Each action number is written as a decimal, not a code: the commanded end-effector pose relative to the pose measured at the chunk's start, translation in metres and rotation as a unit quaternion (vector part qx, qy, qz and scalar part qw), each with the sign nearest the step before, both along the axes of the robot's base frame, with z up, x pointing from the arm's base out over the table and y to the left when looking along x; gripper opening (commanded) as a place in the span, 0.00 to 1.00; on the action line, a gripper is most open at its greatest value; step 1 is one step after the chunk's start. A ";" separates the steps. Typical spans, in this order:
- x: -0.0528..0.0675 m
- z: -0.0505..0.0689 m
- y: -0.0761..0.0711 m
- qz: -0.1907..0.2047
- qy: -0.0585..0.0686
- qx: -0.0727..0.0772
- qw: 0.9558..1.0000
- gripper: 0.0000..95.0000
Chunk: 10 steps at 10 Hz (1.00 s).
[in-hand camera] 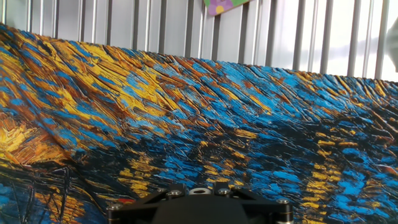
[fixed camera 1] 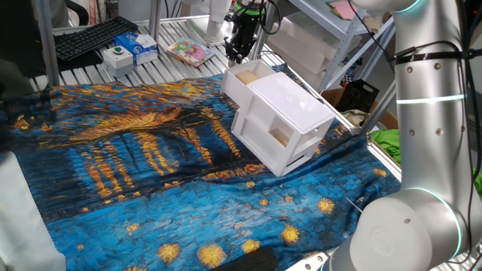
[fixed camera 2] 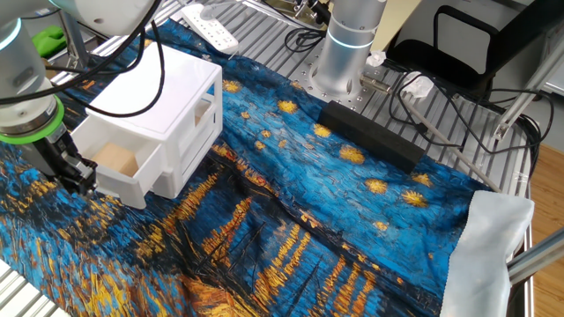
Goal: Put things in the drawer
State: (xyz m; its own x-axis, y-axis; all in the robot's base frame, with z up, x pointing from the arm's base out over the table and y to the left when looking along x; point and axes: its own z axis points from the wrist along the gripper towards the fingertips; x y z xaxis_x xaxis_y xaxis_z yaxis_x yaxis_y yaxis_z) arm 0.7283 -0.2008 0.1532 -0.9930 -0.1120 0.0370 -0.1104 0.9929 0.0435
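Observation:
The white cabinet (fixed camera 1: 290, 105) lies on the painted cloth, and its upper drawer (fixed camera 1: 232, 89) is pulled out toward the far side. A small tan block (fixed camera 1: 247, 76) sits inside the open drawer; it also shows in the other fixed view (fixed camera 2: 117, 159), in the drawer (fixed camera 2: 145, 180). My gripper (fixed camera 1: 239, 51) hangs at the drawer's outer front end, close to its front wall and well above the cloth (fixed camera 2: 79, 176). The fixed views show its jaws nearly closed. The hand view shows cloth, the slatted table and the gripper's base, no fingers.
A white button box (fixed camera 1: 118, 55), a blue box (fixed camera 1: 139, 45) and a keyboard (fixed camera 1: 90, 36) lie on the slatted table behind the cloth. A black bar (fixed camera 2: 370, 134), the arm's base (fixed camera 2: 348, 44) and a power strip (fixed camera 2: 210, 26) lie on the cabinet's other side.

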 end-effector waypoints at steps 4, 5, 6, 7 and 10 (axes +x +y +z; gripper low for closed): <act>-0.001 0.000 -0.002 0.004 -0.014 0.007 1.000 0.00; -0.001 0.000 -0.003 0.003 -0.017 0.007 1.000 0.00; -0.001 0.000 -0.003 0.002 -0.021 0.007 1.000 0.00; -0.002 0.001 -0.003 0.002 -0.023 0.008 1.000 0.00; -0.005 0.001 -0.004 0.001 -0.027 0.008 1.000 0.00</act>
State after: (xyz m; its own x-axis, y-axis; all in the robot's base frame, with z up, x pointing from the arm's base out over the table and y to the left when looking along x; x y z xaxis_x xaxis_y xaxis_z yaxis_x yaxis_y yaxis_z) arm 0.7209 -0.2044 0.1539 -0.9932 -0.1143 -0.0223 -0.1153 0.9920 0.0506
